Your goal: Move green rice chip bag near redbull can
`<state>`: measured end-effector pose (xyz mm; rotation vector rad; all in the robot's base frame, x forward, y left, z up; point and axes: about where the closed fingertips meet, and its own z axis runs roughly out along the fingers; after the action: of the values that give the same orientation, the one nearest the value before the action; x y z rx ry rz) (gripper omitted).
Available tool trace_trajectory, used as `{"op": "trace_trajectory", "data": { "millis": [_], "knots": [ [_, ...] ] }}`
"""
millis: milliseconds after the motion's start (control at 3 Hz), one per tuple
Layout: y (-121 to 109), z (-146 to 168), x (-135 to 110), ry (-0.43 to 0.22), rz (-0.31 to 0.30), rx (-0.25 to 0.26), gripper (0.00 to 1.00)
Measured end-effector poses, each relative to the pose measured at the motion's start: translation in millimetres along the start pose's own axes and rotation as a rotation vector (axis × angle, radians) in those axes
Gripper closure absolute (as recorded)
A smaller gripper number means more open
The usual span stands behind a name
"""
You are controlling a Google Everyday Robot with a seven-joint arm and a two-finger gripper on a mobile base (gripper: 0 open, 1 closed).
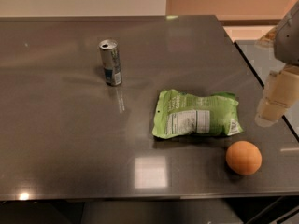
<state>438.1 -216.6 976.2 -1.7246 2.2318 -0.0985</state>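
The green rice chip bag (196, 114) lies flat on the dark table (60, 134), right of centre, its white nutrition label facing up. The redbull can (110, 62) stands upright at the back left, well apart from the bag. My gripper (275, 99) hangs at the right edge of the view, above the table's right side, a little to the right of the bag and touching nothing.
An orange ball-like fruit (243, 157) sits just in front of and to the right of the bag. The table's right edge (261, 85) runs close to the gripper, with another surface (261, 55) beyond it.
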Motion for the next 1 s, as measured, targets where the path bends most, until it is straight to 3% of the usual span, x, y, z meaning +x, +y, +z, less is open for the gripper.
{"op": "trace_trajectory", "data": {
  "millis": [667,1000],
  "knots": [
    [-5,4,-10,-0.016,-0.018,-0.011,0.00],
    [-5,24,-29,-0.013,-0.043,-0.050,0.00]
  ]
}}
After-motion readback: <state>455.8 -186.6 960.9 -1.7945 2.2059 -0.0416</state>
